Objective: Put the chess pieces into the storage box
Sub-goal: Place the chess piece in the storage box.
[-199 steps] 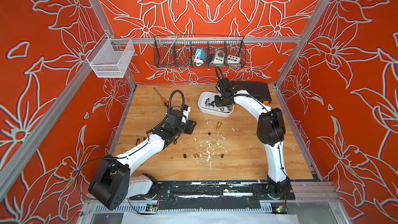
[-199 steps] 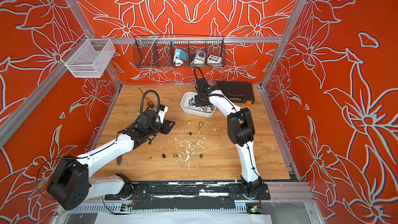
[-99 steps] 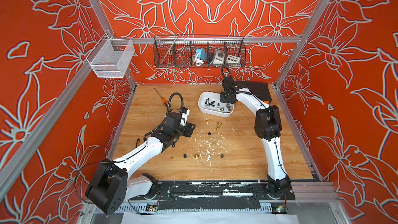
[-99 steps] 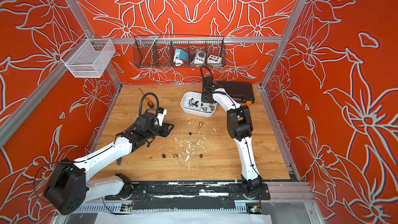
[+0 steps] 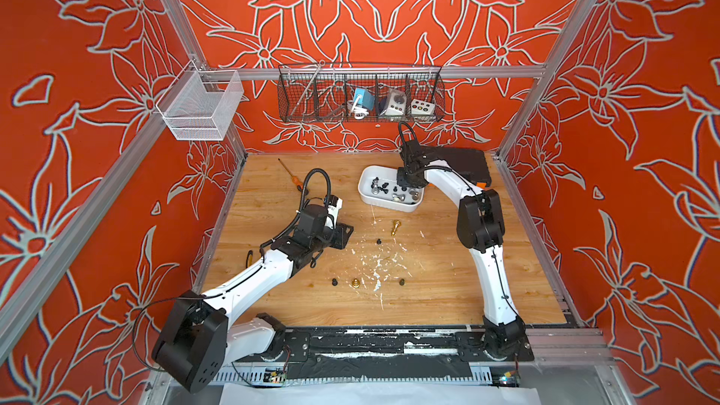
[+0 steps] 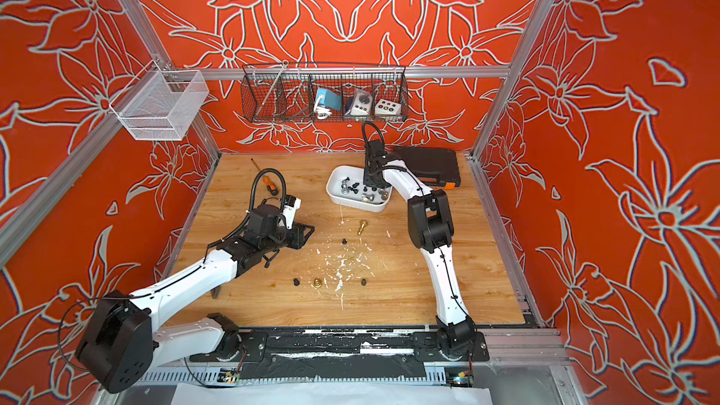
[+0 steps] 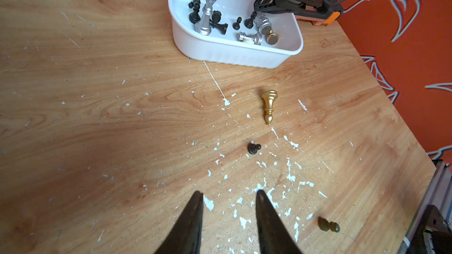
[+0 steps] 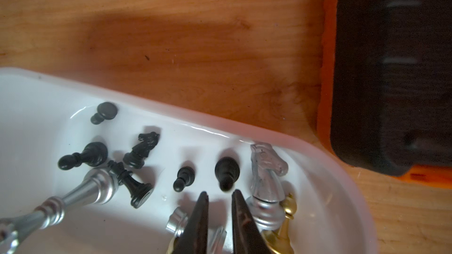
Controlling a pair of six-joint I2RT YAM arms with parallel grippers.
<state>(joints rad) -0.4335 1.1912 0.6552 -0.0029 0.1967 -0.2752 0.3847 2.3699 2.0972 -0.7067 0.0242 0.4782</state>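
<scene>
The right gripper (image 8: 220,193) hangs low inside the storage box (image 8: 36,94). Its two dark fingers (image 8: 195,223) are parted by a narrow gap with nothing between them, the tips just short of a black pawn (image 8: 227,171) on the white floor. More chess pieces lie around them: a silver knight (image 8: 266,169) close to the wall, a gold piece (image 8: 287,213) just beside it, a black knight (image 8: 143,149) and a long, upright silver piece (image 8: 95,189). The left gripper (image 7: 230,193) hovers above the wooden table (image 7: 97,94), fingers spread and empty, over white paint flecks (image 7: 291,177). Ahead of it sits a small black pawn (image 7: 253,147). A gold bishop (image 7: 268,105) lies on its side between that pawn and the box, and a dark pawn (image 7: 329,226) lies off to one side. In a top view a squat gold piece (image 5: 355,283) and a further black pawn (image 5: 334,282) sit nearer the table's front edge. A black toolcase (image 5: 463,161) lies to the right of the box.
</scene>
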